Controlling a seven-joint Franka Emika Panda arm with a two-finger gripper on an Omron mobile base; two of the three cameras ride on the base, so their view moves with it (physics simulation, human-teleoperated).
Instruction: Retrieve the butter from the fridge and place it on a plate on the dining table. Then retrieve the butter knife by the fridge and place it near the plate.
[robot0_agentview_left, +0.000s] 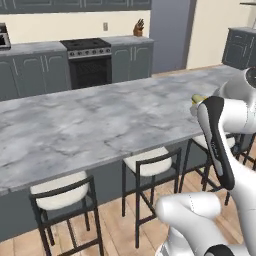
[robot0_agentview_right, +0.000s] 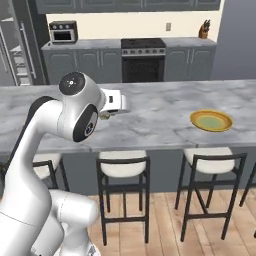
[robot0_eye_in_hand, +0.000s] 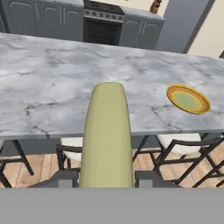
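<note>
In the hand view the butter (robot0_eye_in_hand: 107, 131), a pale yellowish stick, runs straight out from between my fingertips (robot0_eye_in_hand: 65, 178), and my gripper (robot0_eye_in_hand: 107, 178) is shut on it. The gripper (robot0_agentview_right: 106, 115) hangs over the near edge of the marble dining table (robot0_agentview_right: 160, 107), left of the plate (robot0_agentview_right: 211, 120). That plate (robot0_eye_in_hand: 188, 99), with its orange-yellow rim and pale green centre, lies on the table (robot0_eye_in_hand: 52, 74) ahead and to the right of the butter, apart from it. My arm hides the hand in the left base view. The butter knife is out of view.
Black-framed stools with white seats (robot0_agentview_right: 122, 165) (robot0_agentview_left: 150, 161) stand under the table's near edge (robot0_agentview_left: 75, 125). Behind the table run dark grey cabinets with a black oven (robot0_agentview_right: 143, 62), a toaster oven (robot0_agentview_right: 62, 31) and a knife block (robot0_agentview_right: 203, 30). A tall grey unit (robot0_agentview_left: 170, 30) stands beside them.
</note>
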